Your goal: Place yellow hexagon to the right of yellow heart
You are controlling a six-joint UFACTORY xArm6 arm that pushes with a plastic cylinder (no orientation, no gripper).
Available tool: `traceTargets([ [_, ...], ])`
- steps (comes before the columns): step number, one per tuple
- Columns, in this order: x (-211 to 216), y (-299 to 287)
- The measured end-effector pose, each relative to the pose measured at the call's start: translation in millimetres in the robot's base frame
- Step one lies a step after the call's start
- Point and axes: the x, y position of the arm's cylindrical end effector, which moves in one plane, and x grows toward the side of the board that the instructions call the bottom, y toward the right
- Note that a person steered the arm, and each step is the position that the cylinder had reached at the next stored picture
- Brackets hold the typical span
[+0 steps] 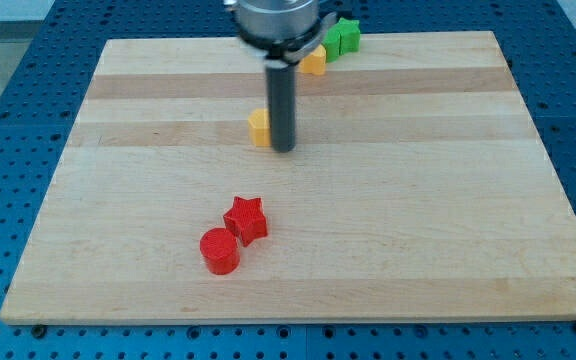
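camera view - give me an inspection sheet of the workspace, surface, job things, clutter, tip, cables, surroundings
surface: light wooden board, flat, lying on a blue perforated table.
job's things: yellow block at the board's middle, partly hidden by the rod, shape unclear; second yellow block near the view's top edge, shape unclear.
clutter: green block beside the upper yellow one; red star touching red cylinder towards the view's bottom.
grippers: none; my tip stands right against the middle yellow block's right side.
cables: nothing seen.
surroundings: the blue table, a grey area at the top left corner, something grey and red at the top right corner.
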Motion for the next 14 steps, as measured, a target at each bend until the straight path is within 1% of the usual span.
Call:
traceTargets([
  [1,-21.8,-44.3],
  [2,-60.4,-35.4],
  [3,-52.4,0.1],
  [4,-24.4,31.9],
  [5,-7.8,27.5],
  [6,46.0,8.0],
  [7,45.4,46.0],
  [8,23.1,77.7],
  [9,-4.1,89.2],
  [11,-11.6,46.0],
  [12,-42.1,62.2],
  [13,-68.7,65.6],
  [14,-64.1,55.5],
])
